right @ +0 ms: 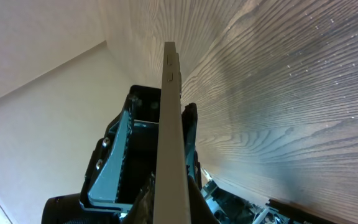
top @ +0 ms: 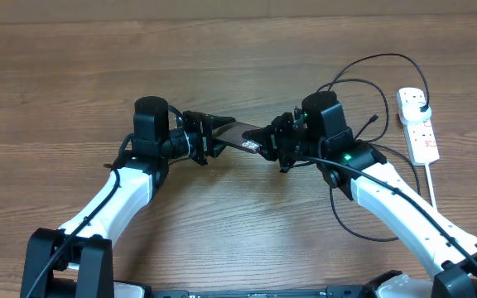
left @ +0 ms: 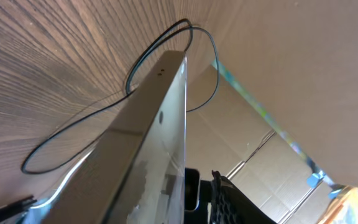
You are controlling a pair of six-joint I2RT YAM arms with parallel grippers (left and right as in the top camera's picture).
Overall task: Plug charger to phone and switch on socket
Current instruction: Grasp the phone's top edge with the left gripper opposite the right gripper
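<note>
The phone (top: 238,136) is clamped by the right gripper (top: 270,146) and straddled by the left gripper (top: 219,136), whose grip cannot be told.

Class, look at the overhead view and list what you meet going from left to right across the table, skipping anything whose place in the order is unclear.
left hand → phone → right hand → socket. The black cable is left out because it loops across the right side.
</note>
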